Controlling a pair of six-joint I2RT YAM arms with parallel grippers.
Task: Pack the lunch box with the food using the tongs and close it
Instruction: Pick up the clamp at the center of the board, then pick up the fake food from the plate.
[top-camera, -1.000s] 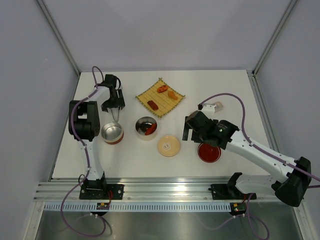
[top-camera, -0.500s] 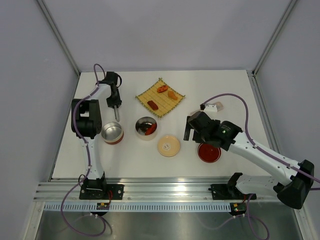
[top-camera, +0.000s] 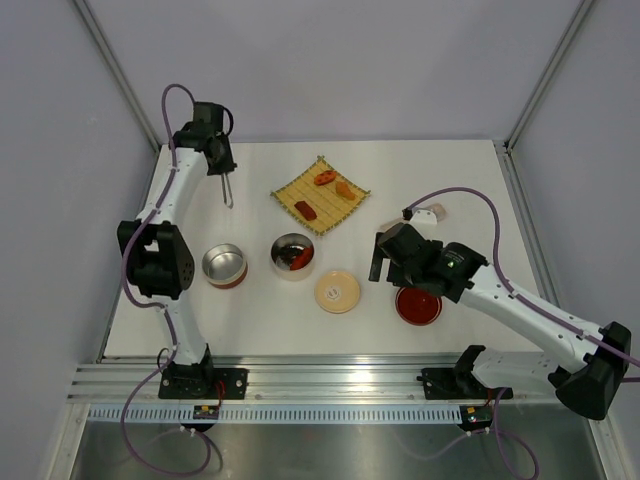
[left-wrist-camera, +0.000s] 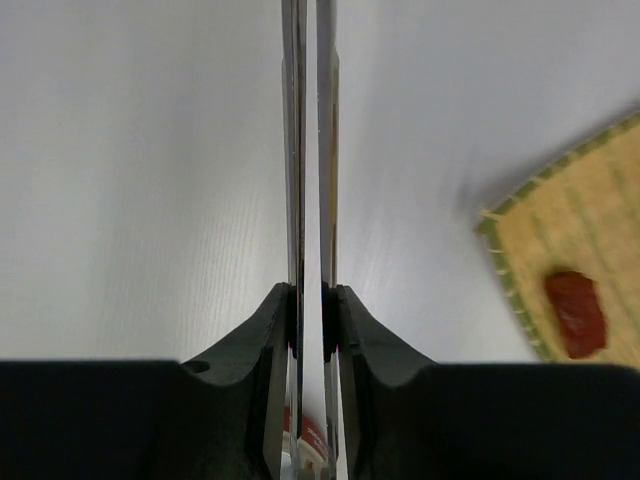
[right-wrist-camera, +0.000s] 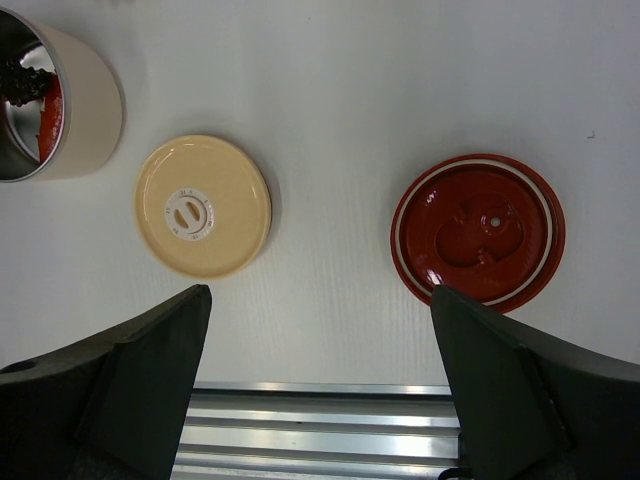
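Nearest the table's front edge, toward the right, a red round lid (top-camera: 418, 306) lies with its inside up. The right gripper (right-wrist-camera: 318, 295) hangs just above and beside it, its jaws spread wide with nothing between them. Left of the red lid, apart from it, the flat cream lid (top-camera: 338, 291) lies on the table with its centre mark up.

A little farther in, the lunch box (top-camera: 276, 262) stands open near the table's middle, with red and dark food (top-camera: 299, 260) inside it. To its left stands a steel tin with a red-brown outside (top-camera: 224, 266).

Beyond the lunch box a woven yellow mat (top-camera: 330, 212) carries one red piece (top-camera: 306, 209) and two orange pieces (top-camera: 324, 179). A translucent case (top-camera: 430, 212) lies to the right of the mat.

By the far left corner, the left gripper (left-wrist-camera: 312, 300) is clamped narrowly on the tongs (left-wrist-camera: 308, 150), pressing their two arms almost together. Whether their tips touch the table cannot be told.
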